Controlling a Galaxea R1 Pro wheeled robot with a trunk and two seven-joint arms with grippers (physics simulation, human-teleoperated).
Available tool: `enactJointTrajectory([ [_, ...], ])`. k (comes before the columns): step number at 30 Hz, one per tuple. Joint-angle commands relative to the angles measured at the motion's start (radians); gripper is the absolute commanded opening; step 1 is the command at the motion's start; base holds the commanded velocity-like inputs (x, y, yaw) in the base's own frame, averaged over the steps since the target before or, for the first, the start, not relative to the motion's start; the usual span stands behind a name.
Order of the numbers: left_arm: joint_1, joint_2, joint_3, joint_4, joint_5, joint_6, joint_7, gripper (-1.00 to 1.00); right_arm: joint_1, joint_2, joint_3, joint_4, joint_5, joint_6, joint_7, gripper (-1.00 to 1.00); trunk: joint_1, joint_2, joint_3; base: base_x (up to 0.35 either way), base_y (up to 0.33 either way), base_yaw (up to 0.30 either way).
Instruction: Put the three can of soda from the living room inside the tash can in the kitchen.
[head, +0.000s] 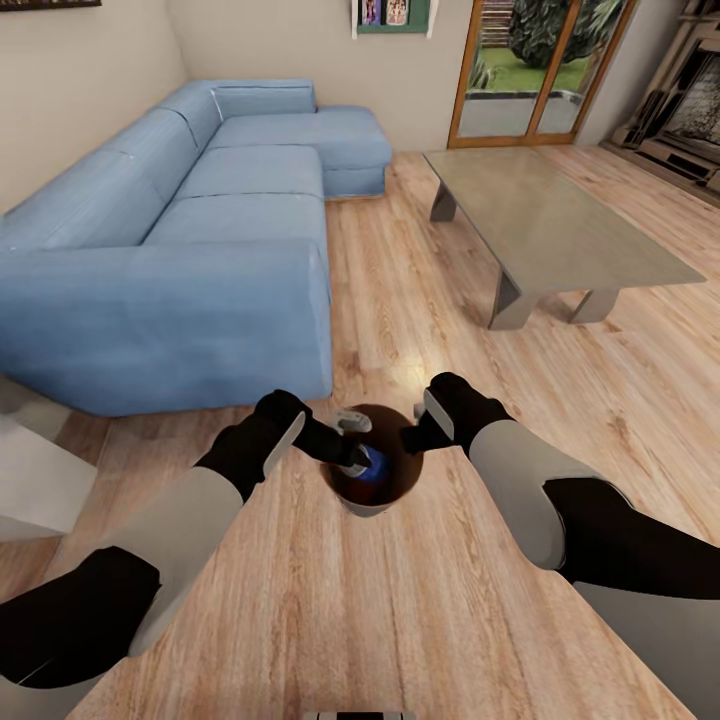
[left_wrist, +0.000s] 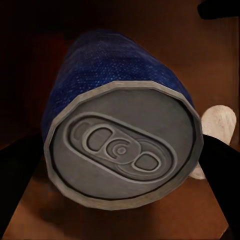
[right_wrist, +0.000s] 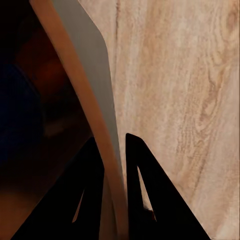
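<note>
Blue soda can (left_wrist: 120, 145) inside the tash can (head: 345, 495), pinched by left pincer (head: 355, 445); right pincer (right_wrist: 114, 200) pinching the bin's rim.

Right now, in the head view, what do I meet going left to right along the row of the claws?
Left claw → blue soda can inside the trash can → right claw clamped on the bin's rim.

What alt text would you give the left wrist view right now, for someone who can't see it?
A blue soda can seen end-on, silver top and pull tab facing the camera, lies inside the trash can against its brown inner wall. The left gripper's dark fingers flank the can at either side; whether they press on it cannot be told.
</note>
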Motion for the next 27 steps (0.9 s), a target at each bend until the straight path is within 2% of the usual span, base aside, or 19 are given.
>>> enactJointTrajectory([
  [1,0.0,-0.002,-0.001,0.001,-0.012,0.0,0.002,-1.0,-0.001,0.0,-0.012,0.0,-0.043,0.001,0.01,-1.0,0.0,0.0,0.0,0.0,0.0,0.0],
  [13,0.0,-0.008,-0.002,0.005,-0.013,0.0,0.005,-1.0,0.001,0.0,-0.01,0.002,-0.043,0.001,0.02,-1.0,0.0,0.0,0.0,0.0,0.0,0.0],
  [19,-0.001,-0.006,-0.019,0.035,-0.014,0.0,0.013,-1.0,0.001,0.0,-0.009,0.002,-0.043,0.001,0.02,-1.0,0.0,0.0,0.0,0.0,0.0,0.0],
  [20,0.0,-0.006,-0.021,0.041,-0.014,0.0,0.014,1.0,0.001,0.0,-0.009,0.002,-0.043,0.001,0.02,-1.0,0.0,0.0,0.0,0.0,0.0,0.0],
  [27,-0.001,-0.002,-0.022,0.049,-0.01,0.0,0.017,1.0,0.001,0.0,-0.009,0.002,-0.043,0.001,0.02,-1.0,0.0,0.0,0.0,0.0,0.0,0.0],
])
